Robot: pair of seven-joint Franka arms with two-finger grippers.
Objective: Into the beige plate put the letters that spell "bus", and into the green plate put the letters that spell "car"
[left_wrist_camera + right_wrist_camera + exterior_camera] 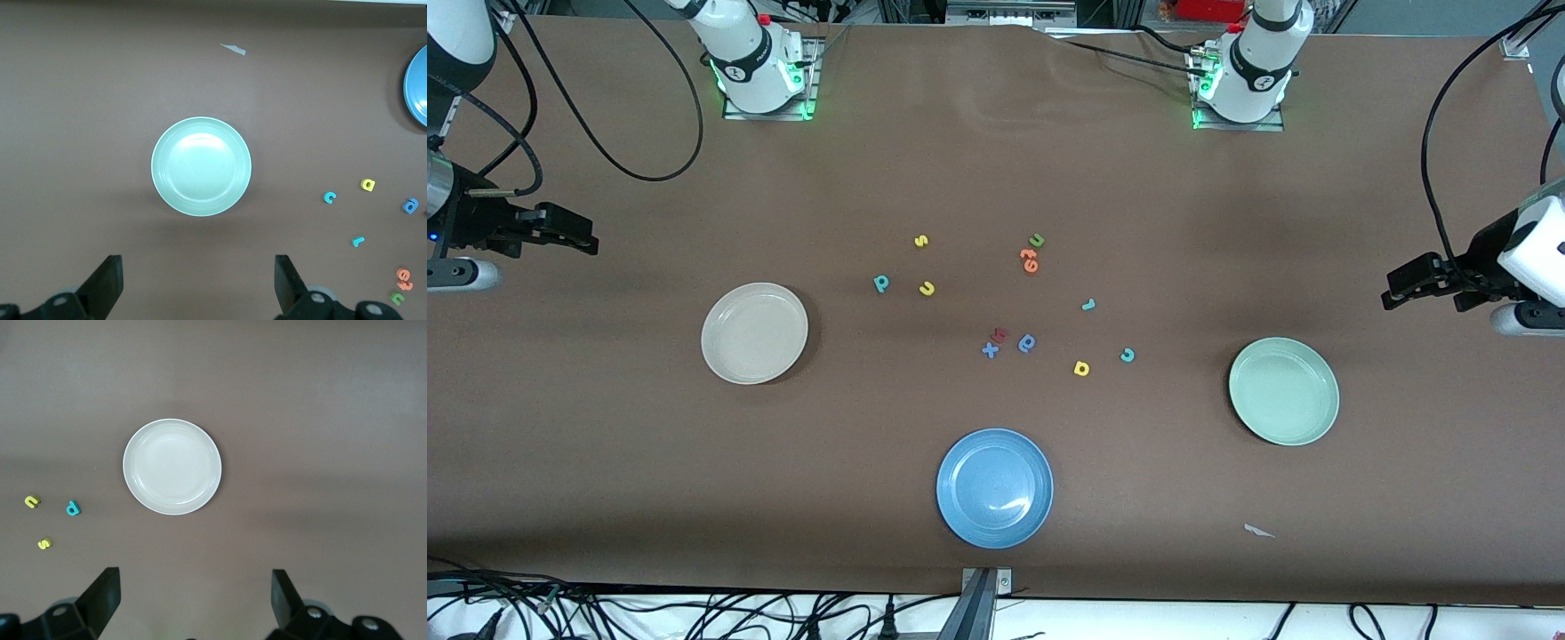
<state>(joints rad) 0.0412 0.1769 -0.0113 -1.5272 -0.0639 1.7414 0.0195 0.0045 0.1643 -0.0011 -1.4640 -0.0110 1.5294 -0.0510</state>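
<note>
We are holding the left gripper (197, 283) spread wide above the empty green plate (1283, 391) and the right gripper (193, 600) spread wide above the empty beige plate (754, 332), while all the foam letters (996, 302) are lying between them on the brown table (605, 462).

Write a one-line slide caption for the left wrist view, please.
Open left gripper above the empty green plate, with teal c, yellow a and teal r loose nearby.

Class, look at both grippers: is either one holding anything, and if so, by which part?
Nothing is held. The left gripper hangs open above the table by the green plate; the right gripper hangs open by the beige plate.
</note>
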